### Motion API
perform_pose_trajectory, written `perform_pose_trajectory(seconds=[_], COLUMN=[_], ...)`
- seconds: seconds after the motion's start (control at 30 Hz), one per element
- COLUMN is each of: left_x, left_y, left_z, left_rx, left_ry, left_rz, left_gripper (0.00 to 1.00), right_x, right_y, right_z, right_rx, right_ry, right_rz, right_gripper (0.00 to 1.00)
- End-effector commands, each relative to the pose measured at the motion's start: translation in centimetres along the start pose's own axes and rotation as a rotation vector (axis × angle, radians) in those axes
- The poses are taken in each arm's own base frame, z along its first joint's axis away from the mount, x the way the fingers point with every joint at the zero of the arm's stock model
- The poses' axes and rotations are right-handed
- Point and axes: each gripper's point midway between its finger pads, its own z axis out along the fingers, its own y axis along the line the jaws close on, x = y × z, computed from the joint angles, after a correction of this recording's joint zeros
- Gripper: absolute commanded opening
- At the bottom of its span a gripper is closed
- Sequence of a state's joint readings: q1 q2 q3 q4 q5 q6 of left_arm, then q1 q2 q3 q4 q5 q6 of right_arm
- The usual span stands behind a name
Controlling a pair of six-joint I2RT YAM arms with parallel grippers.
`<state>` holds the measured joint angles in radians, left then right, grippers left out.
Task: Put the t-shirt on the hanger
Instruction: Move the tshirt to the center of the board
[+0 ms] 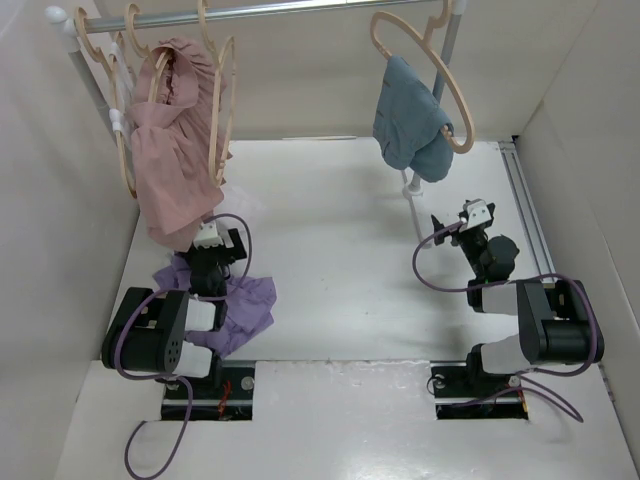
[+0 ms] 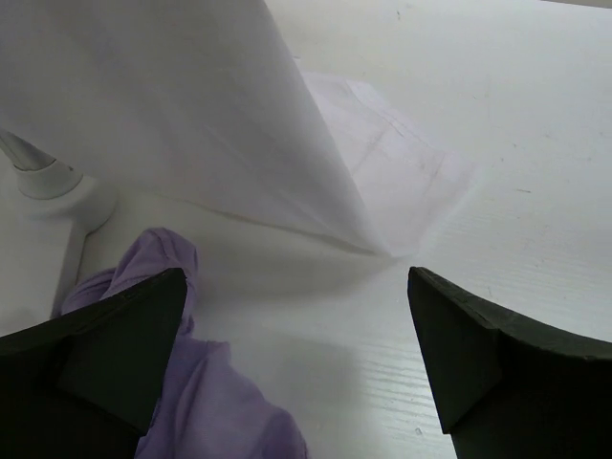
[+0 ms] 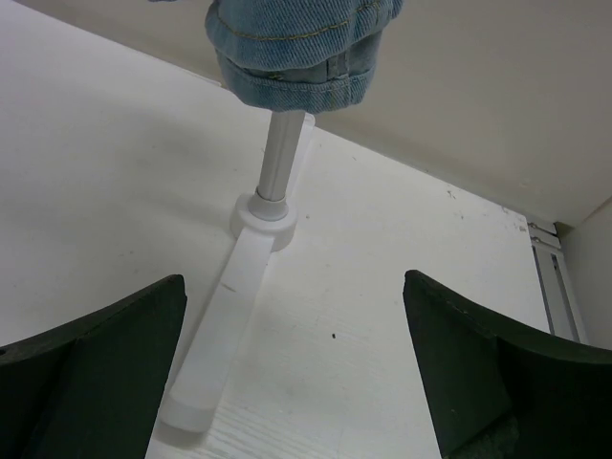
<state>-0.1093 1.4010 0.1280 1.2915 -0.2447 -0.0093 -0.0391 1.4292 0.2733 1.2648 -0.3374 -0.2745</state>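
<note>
The lavender t-shirt (image 1: 245,310) lies crumpled on the table at the near left, partly under my left arm. In the left wrist view the t-shirt (image 2: 191,402) shows by the left finger, with bare table between the fingers. My left gripper (image 1: 222,240) (image 2: 296,368) is open and holds nothing, low over the table at the shirt's far edge. An empty beige hanger (image 1: 124,168) hangs at the left end of the rail. My right gripper (image 1: 450,225) (image 3: 292,373) is open and empty, near the right rack post.
A pink garment (image 1: 175,150) hangs on a hanger just above my left gripper. A blue garment (image 1: 408,125) (image 3: 296,48) hangs at the right. The rack's post (image 3: 273,158) and white foot (image 3: 220,325) stand ahead of my right gripper. White walls enclose the table.
</note>
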Motion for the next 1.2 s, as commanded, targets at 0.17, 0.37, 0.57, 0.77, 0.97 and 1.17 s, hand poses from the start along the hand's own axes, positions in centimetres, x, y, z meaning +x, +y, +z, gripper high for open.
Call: perform_pose_trajectory(seconds=[0.17, 0.37, 0.57, 0.77, 0.97, 1.17], left_x=[-7.5, -7.2, -9.0, -6.6, -5.0, -1.2], left_y=[-2.8, -2.6, -5.7, -11.7, -12.0, -11.9], left_z=[0.0, -0.2, -2.8, -7.9, -9.7, -14.6], left_rx=[0.183, 0.175, 0.387, 0.824, 0.874, 1.181], left_ry=[-0.288, -0.279, -0.355, -0.313, -0.289, -0.349], left_rz=[0.006, 0.002, 0.097, 0.52, 0.656, 1.149], left_gripper=[1.0, 1.0, 1.0, 1.0, 1.0, 1.0], right_x=[-2.8, -3.3, -4.7, -6.5, -9.7, -12.8], right_y=[-0.8, -2.2, -0.4, 1.4, 5.2, 6.4], right_z=[0.5, 2.7, 3.9, 3.2, 3.9, 4.0], right_rx=[0.01, 0.014, -0.116, -0.029, -0.046, -0.01], right_ry=[-0.091, 0.023, 0.109, 0.177, 0.197, 0.23], right_rz=[-0.038, 0.021, -0.013, -0.119, -0.282, -0.422], right_gripper=[1.0, 1.0, 1.0, 1.0, 1.0, 1.0])
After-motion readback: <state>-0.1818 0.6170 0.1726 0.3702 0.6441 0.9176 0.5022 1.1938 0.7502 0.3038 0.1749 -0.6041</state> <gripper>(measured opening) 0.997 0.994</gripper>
